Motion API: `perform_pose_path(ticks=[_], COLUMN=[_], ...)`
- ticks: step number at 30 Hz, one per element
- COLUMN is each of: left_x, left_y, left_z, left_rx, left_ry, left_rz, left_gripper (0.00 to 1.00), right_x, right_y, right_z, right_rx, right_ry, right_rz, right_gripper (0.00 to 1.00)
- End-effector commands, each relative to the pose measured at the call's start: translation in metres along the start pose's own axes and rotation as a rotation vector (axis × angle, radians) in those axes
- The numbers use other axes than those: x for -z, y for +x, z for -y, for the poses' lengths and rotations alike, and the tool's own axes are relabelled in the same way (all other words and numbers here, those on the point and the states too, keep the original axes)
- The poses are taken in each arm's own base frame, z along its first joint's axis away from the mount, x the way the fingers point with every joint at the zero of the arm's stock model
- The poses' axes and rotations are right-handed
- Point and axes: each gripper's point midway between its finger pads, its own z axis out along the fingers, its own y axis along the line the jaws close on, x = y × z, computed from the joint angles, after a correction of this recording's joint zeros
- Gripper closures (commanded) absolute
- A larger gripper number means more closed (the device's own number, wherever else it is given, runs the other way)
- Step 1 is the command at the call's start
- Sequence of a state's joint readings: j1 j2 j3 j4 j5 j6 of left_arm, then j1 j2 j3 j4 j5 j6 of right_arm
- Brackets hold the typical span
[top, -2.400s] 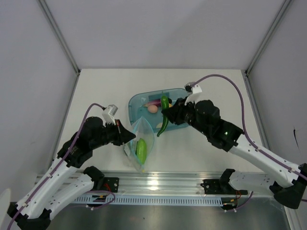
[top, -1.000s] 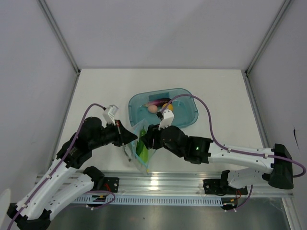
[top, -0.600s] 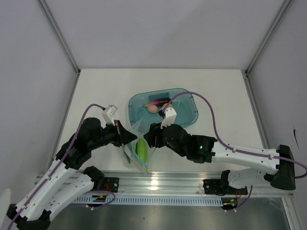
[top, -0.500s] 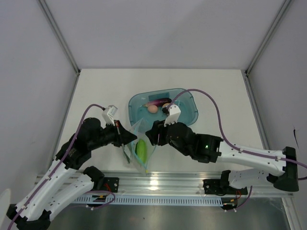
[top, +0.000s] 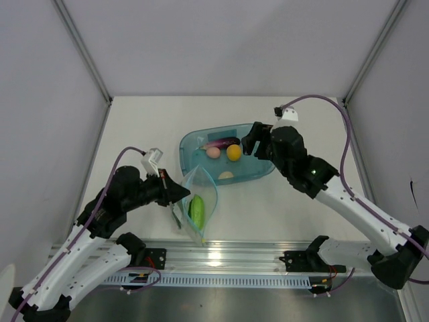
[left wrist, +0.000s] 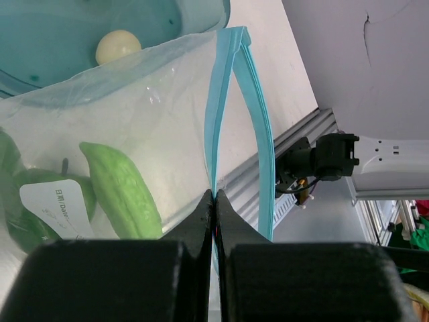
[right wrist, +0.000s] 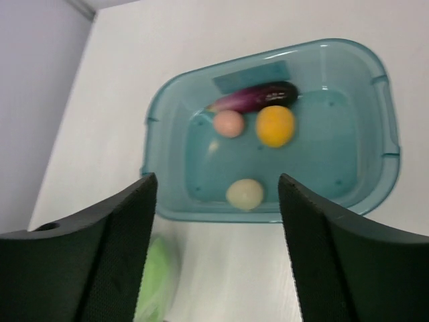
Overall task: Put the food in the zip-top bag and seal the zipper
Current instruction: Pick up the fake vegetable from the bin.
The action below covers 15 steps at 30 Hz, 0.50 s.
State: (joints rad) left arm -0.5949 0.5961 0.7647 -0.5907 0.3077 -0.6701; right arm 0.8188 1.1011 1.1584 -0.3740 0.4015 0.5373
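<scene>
My left gripper (top: 179,194) (left wrist: 214,196) is shut on the zipper (left wrist: 221,107), pinching one teal lip of the clear zip-top bag (top: 199,201) so its mouth gapes. Inside the bag lie a bright green chunk (left wrist: 120,191) (top: 197,209) and a dark green piece (left wrist: 13,194). My right gripper (top: 249,146) (right wrist: 216,184) hangs open and empty above the tray. In the tray lie the purple eggplant (right wrist: 258,97), the pink ball (right wrist: 228,123), the orange-yellow ball (right wrist: 275,125) (top: 233,153) and the cream egg (right wrist: 244,193) (top: 226,175).
The translucent teal tray (top: 263,164) (right wrist: 385,134) sits mid-table just beyond the bag. An aluminium rail (top: 221,258) runs along the near edge by the arm bases. White walls and frame posts close in the sides.
The right gripper has drawn back from the bag's mouth to above the tray and opened wider. The bag and left gripper have stayed in place.
</scene>
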Motion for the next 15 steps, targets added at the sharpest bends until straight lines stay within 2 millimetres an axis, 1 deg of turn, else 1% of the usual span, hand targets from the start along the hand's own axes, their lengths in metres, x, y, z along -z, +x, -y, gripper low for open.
perform_pose_path(ticks=[1, 2, 3, 6, 7, 8, 9, 10, 12, 13, 15], left_x=[0.008, 0.008, 0.008, 0.007, 0.007, 0.007, 0.007, 0.007, 0.008, 0.008, 0.009], left_y=[-0.014, -0.012, -0.012, -0.011, -0.011, -0.012, -0.011, -0.013, -0.014, -0.015, -0.017], left_z=[0.003, 0.001, 0.001, -0.001, -0.003, -0.003, -0.004, -0.006, -0.009, -0.010, -0.013], left_rx=[-0.045, -0.045, -0.048, -0.051, -0.052, -0.055, -0.058, -0.059, -0.072, -0.077, -0.085], left_ry=[-0.007, -0.015, -0.018, -0.025, -0.032, -0.034, -0.039, -0.050, -0.066, -0.074, -0.091], left_rz=[0.059, 0.054, 0.052, 0.046, 0.047, 0.049, 0.047, 0.055, 0.063, 0.068, 0.076], left_gripper=[0.99, 0.99, 1.00, 0.99, 0.99, 0.99, 0.99, 1.00, 0.99, 0.99, 1.00], right_x=[-0.024, -0.032, -0.047, -0.074, -0.091, -0.099, -0.108, -0.124, -0.141, -0.156, -0.171], right_y=[0.000, -0.006, 0.003, 0.002, 0.012, 0.015, 0.014, 0.026, 0.031, 0.048, 0.060], right_z=[0.013, 0.021, 0.027, 0.038, 0.042, 0.046, 0.050, 0.057, 0.061, 0.069, 0.074], right_rx=[0.052, 0.058, 0.070, 0.062, 0.065, 0.064, 0.062, 0.067, 0.075, 0.083, 0.088], right_ry=[0.030, 0.052, 0.072, 0.074, 0.082, 0.088, 0.091, 0.111, 0.114, 0.133, 0.134], right_rz=[-0.049, -0.042, -0.073, -0.089, -0.113, -0.125, -0.128, -0.155, -0.173, -0.214, -0.249], right_gripper=[0.20, 0.17, 0.15, 0.11, 0.10, 0.11, 0.10, 0.10, 0.11, 0.11, 0.12])
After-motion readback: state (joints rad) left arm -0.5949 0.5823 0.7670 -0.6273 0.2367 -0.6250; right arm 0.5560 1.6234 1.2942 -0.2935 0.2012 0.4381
